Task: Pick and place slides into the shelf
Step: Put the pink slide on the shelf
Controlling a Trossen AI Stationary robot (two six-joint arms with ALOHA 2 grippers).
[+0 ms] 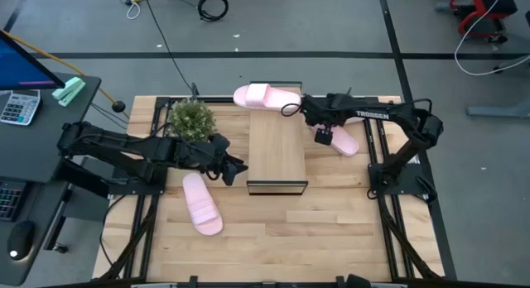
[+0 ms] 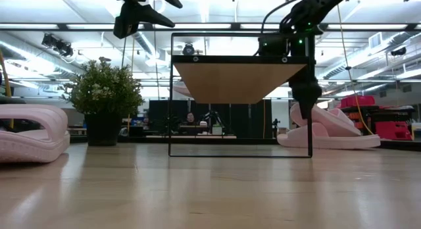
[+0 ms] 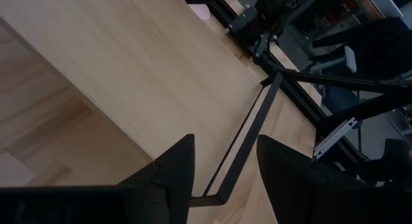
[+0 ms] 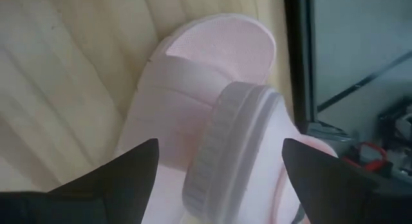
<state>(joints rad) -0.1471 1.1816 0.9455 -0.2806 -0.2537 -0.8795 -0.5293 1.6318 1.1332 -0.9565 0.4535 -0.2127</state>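
Desk [image 1: 331,238], light wood: shelf [image 1: 277,151] set between the left hand [image 1: 234,169] and right hand [image 1: 308,116]; potted plant [image 1: 193,120]; pink slides at [image 1: 202,204], [image 1: 267,96] and [image 1: 344,142].

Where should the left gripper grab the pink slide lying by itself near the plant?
Grip the wide strap of the slide, coming straight down from above. It lies flat and sole-down on the table, so the raised strap is the one part the left gripper, now open beside the shelf, can close across.
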